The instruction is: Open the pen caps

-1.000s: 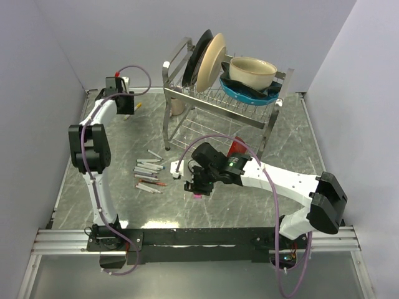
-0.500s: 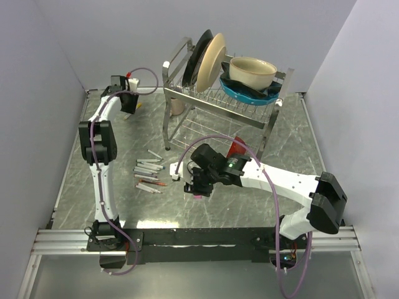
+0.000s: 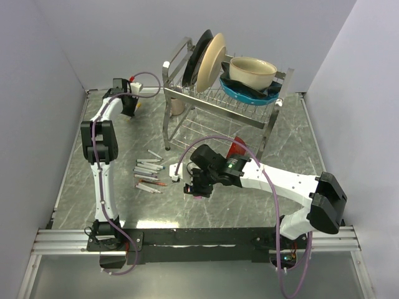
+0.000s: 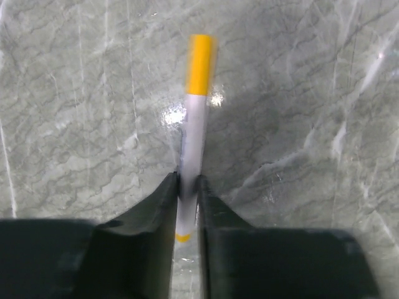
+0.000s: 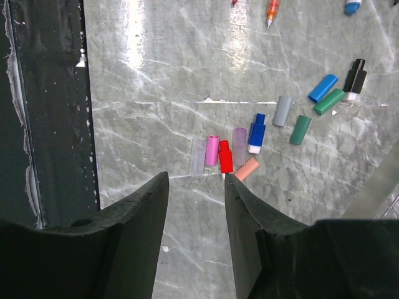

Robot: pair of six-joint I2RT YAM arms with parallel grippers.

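Note:
My left gripper (image 4: 187, 187) is shut on a white pen barrel (image 4: 192, 137) that points away from it, with a yellow pen cap (image 4: 201, 56) on the far end. In the top view this gripper (image 3: 128, 107) is at the far left of the table. My right gripper (image 5: 196, 180) is open and empty, hovering over several loose pen caps: pink (image 5: 212, 150), red (image 5: 225, 157), blue (image 5: 256, 132), green (image 5: 302, 129) and black (image 5: 355, 76). In the top view it (image 3: 198, 187) is near the table's middle.
A cluster of white pens (image 3: 149, 173) lies left of my right gripper. A metal dish rack (image 3: 187, 118) with plates and bowls stands at the back. The dark front rail (image 5: 50, 112) is close to the caps.
The left arm has come down and closed its gripper on the yellow-capped pen. The right gripper has barely shifted over the caps.

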